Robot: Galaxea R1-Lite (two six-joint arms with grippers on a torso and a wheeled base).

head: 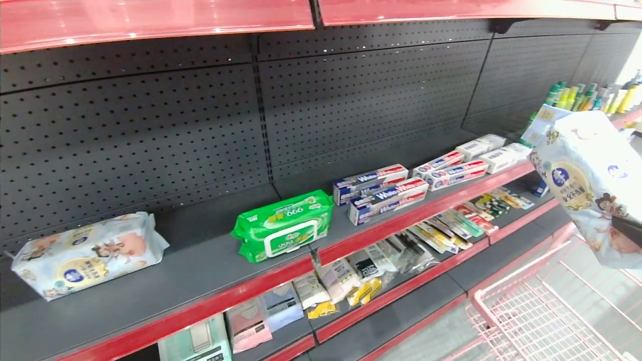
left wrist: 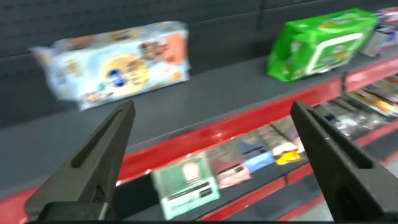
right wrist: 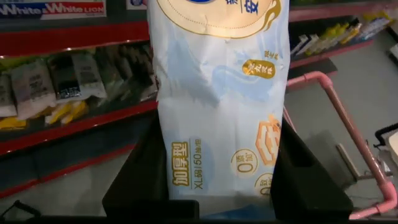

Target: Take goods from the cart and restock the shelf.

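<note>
While right tool (right wrist: pixel 221 186) clamps pack (head: pixel 589 185), poised over cart (right wrist: pixel 311 77)

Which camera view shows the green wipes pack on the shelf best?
The head view: the green wipes pack lies whole, its lid face visible. The left wrist view shows it from low, at an angle.

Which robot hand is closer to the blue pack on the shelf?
Left. The left gripper faces the blue pack closely; the right gripper holds a second pack over the cart.
</note>
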